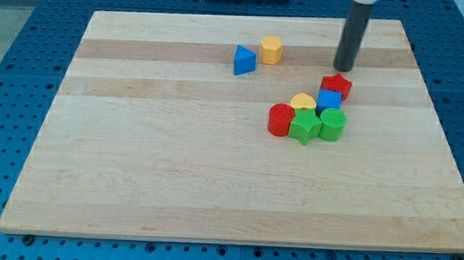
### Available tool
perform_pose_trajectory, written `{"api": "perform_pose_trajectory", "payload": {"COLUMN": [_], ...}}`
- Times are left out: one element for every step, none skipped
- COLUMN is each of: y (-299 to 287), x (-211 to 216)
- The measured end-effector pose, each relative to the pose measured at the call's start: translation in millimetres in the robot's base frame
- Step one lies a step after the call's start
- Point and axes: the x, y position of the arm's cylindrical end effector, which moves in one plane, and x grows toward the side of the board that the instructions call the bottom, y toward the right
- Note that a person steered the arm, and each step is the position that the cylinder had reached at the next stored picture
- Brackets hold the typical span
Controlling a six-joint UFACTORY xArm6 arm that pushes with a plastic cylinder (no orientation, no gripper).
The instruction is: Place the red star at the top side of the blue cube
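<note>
The red star (337, 85) lies right of the board's middle, touching the upper right corner of the blue cube (328, 100). My tip (344, 69) stands just above the red star, at its top edge, close to it or touching. The blue cube sits in a tight cluster with a yellow heart-shaped block (303, 101) to its left, a green cylinder (332, 124) below it, a green star-like block (304, 127) and a red cylinder (280, 119).
A blue triangular block (244, 60) and a yellow hexagonal block (271, 49) sit side by side near the top middle of the wooden board (175, 159). A blue perforated table surrounds the board.
</note>
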Motion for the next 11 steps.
{"api": "perform_pose_trajectory", "payload": {"y": [19.6,19.7,19.8,17.5,11.4,0.3,-8.7,-19.3,-28.3,-32.8,-32.8], "x": [10.3,26.1,38.8,43.1,43.1,43.1,43.0,43.0,43.0,43.0,42.8]}}
